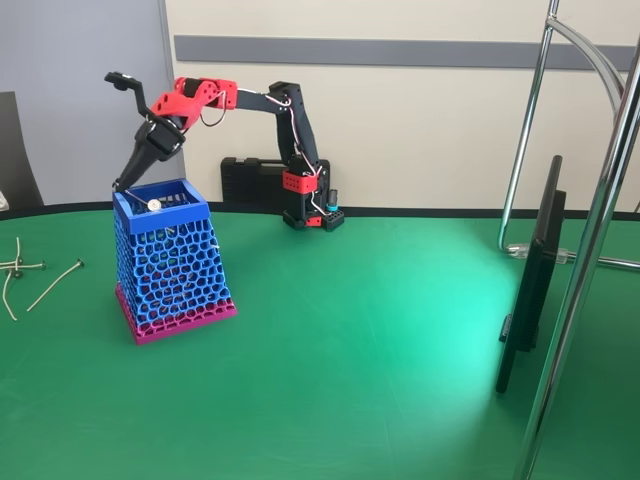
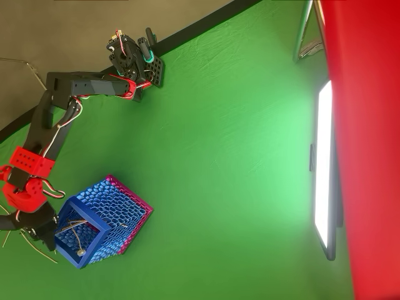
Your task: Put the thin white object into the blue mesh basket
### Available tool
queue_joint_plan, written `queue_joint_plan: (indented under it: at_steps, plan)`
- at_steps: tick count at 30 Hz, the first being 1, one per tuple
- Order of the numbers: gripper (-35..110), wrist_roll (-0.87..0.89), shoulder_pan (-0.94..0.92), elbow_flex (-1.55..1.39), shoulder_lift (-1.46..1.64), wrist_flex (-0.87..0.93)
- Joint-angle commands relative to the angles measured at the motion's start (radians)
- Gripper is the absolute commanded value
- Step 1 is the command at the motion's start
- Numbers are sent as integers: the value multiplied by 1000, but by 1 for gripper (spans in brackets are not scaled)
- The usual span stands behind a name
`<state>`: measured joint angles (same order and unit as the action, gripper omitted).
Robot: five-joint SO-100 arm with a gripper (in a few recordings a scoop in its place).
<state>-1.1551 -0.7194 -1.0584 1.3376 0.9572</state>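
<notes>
On green table, fixed view | 1 blue mesh basket [image 1: 172, 262] upright, left of centre | gripper [image 1: 125, 183] at its rim, jaw gap impossible to judge | 1 thin white object [image 1: 155, 204] at the opening, tip showing | several loose sticks [image 1: 50, 285] lie left | overhead: sticks inside basket [image 2: 75, 230], count unclear | monitor [image 1: 532, 275] stands right.

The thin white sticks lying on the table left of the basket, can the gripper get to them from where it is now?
Probably yes: the gripper sits at the basket rim, the sticks lie on open green table nearby, nothing covering them.
</notes>
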Motion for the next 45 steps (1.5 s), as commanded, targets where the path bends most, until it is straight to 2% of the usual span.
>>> queue_joint_plan:
  at_steps: [1,13,28,45]
  plan:
    - [21,26,25,-25,92,5]
    - [22,94,107,-54,178,72]
    - [23,244,262,-296,416,69]
    - [19,437,468,-847,805,-138]
